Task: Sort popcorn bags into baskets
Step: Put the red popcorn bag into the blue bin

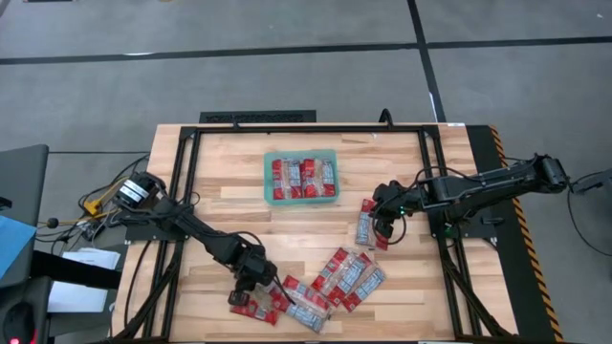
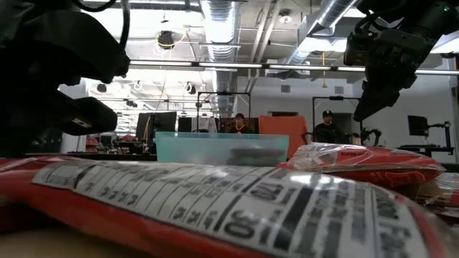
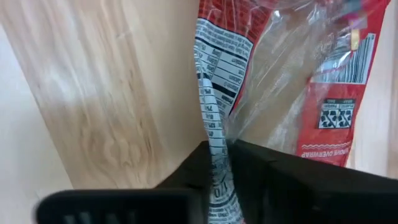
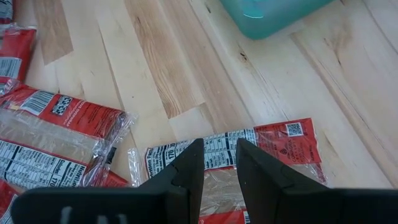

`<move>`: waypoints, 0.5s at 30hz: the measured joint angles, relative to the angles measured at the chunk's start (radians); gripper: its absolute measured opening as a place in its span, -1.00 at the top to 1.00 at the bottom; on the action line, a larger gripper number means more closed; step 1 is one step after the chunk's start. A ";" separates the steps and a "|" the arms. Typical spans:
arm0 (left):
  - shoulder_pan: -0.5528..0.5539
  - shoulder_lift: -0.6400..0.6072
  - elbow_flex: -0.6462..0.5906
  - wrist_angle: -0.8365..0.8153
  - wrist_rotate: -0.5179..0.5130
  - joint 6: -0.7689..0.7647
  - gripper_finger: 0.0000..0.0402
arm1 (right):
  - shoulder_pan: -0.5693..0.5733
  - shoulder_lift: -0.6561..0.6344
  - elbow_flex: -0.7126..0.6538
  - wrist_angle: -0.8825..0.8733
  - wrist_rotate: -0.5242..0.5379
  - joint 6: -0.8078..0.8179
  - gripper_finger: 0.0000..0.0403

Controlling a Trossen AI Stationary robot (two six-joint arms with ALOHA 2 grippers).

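Several red popcorn bags with clear middle panels lie loose on the near half of the wooden table (image 1: 335, 277). Two more lie flat in the teal-green tray (image 1: 302, 153), which also shows in the low view (image 2: 222, 147) and the right wrist view (image 4: 273, 12). My left gripper (image 1: 251, 272) is at the near left end of the pile, shut on one bag (image 3: 273, 74). My right gripper (image 1: 387, 218) hangs raised above a bag (image 4: 273, 140) near the tray's right near corner. Its fingers (image 4: 219, 162) stand narrowly open, clear of the bag. My left gripper pinches a bag between its two fingers (image 3: 249, 168) by one edge (image 3: 214, 134), the side with the black-on-white nutrition print. The thin film stands edge-on in the hold and the bag stretches away from the fingertips. Whether it is clear of the table does not show.
Black frame rails run along the table's left, right and far edges (image 1: 191, 172). Bare wood lies between the tray and the pile (image 1: 287, 234). In the low view a bag lies right in front of the camera (image 2: 215, 201). People stand far behind the table.
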 joint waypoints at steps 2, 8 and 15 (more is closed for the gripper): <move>0.012 0.000 0.000 0.000 0.020 -0.021 0.96 | 0.000 0.000 0.000 0.000 0.000 0.000 0.41; 0.062 0.000 -0.001 -0.005 0.068 -0.102 0.98 | 0.000 0.000 0.000 0.000 0.001 0.000 0.41; 0.105 -0.010 0.038 -0.153 0.107 -0.131 1.00 | 0.000 0.000 0.000 0.000 0.002 0.000 0.41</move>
